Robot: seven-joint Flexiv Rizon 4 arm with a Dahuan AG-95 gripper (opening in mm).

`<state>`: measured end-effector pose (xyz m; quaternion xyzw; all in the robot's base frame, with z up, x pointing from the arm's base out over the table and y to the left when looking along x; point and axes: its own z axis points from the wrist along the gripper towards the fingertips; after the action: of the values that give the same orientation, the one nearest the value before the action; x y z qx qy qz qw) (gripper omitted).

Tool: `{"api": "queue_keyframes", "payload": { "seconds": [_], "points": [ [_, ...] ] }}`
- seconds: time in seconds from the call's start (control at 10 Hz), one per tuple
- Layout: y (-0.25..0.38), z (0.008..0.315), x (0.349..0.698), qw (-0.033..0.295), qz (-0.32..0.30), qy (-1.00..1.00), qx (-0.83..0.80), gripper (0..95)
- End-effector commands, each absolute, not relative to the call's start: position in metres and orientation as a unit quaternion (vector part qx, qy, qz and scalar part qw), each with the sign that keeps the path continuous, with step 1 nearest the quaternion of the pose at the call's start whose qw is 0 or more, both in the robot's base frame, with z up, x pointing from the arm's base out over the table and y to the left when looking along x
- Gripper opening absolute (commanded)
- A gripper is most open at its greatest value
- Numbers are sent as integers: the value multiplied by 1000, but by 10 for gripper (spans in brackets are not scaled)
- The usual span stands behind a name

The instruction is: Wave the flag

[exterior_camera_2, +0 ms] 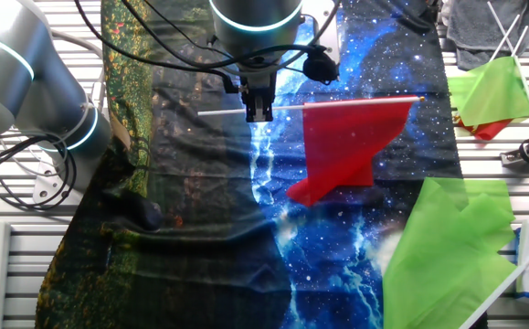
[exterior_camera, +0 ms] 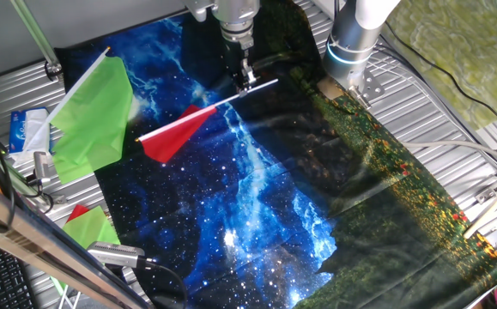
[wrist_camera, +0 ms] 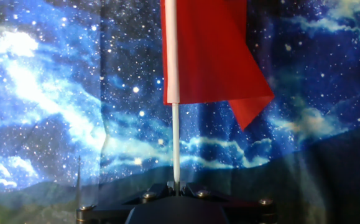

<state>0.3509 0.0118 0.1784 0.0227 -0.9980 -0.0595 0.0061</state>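
The flag is a bright red sheet (exterior_camera_2: 346,146) on a thin white stick (exterior_camera_2: 287,108). My gripper (exterior_camera_2: 259,113) is shut on the stick near its bare end and holds the flag level above the galaxy-print cloth. In one fixed view the flag (exterior_camera: 178,133) hangs from the stick below my gripper (exterior_camera: 246,82). In the hand view the stick (wrist_camera: 176,149) runs up from between my closed fingers (wrist_camera: 177,185) to the red sheet (wrist_camera: 211,56), which droops to the right.
A larger light-green flag (exterior_camera: 93,116) lies at the cloth's left edge, also seen in the other fixed view (exterior_camera_2: 447,247). A small green-and-red flag (exterior_camera: 89,225) lies near the front left. The arm's base (exterior_camera: 351,43) stands at the back right.
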Motion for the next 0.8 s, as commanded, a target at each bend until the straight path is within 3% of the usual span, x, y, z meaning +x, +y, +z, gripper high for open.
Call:
{"api": "queue_keyframes", "payload": {
  "seconds": [0.1, 0.2, 0.3, 0.4, 0.5, 0.8],
  "points": [
    [12, 179, 350, 4, -60, -998, 21, 0],
    [12, 179, 350, 2, -62, -998, 22, 0],
    [12, 179, 350, 2, -63, -998, 28, 190],
    [12, 179, 350, 4, -64, -997, 32, 190],
    [12, 178, 350, 6, -65, -997, 33, 380],
    [12, 178, 350, 7, -64, -997, 37, 380]
  ]
}}
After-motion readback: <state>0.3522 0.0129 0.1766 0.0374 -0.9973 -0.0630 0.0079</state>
